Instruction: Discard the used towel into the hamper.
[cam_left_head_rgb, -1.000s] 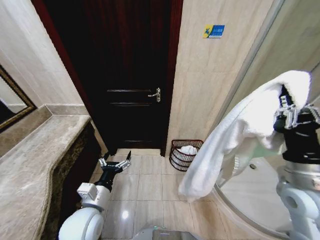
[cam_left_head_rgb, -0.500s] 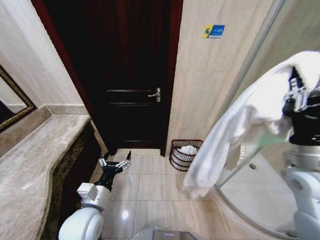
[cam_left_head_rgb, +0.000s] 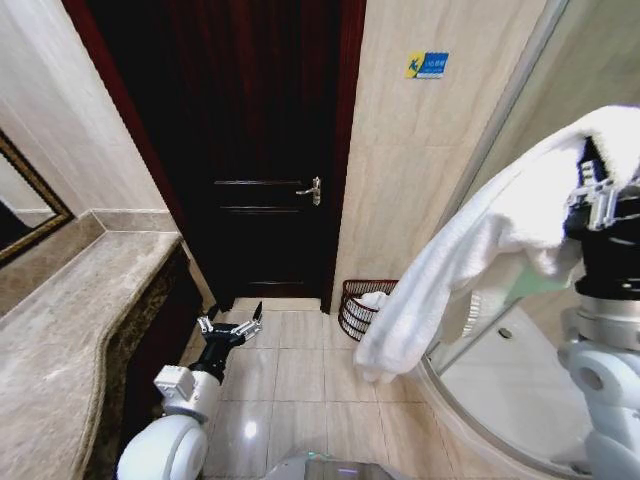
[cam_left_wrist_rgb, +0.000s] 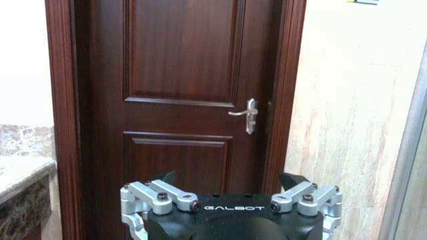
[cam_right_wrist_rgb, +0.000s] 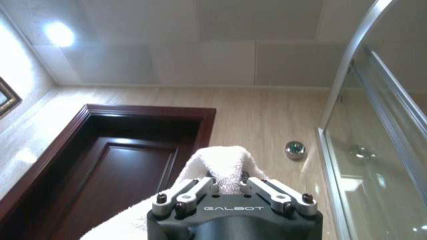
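Towel (cam_left_head_rgb: 480, 250) grasped in R gripper (cam_left_head_rgb: 600, 195) fingers, raised above hamper (cam_left_head_rgb: 362, 305), L gripper (cam_left_head_rgb: 229, 326) fingers released.

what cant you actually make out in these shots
- Hamper, head view: the hanging towel covers its right side, so its contents are partly hidden.
- Right gripper, right wrist view: its fingertips are buried in the towel fold.
- Left gripper, left wrist view: its lower body is cut off by the picture's edge.
- Blue wall sticker, head view: print too small to read.
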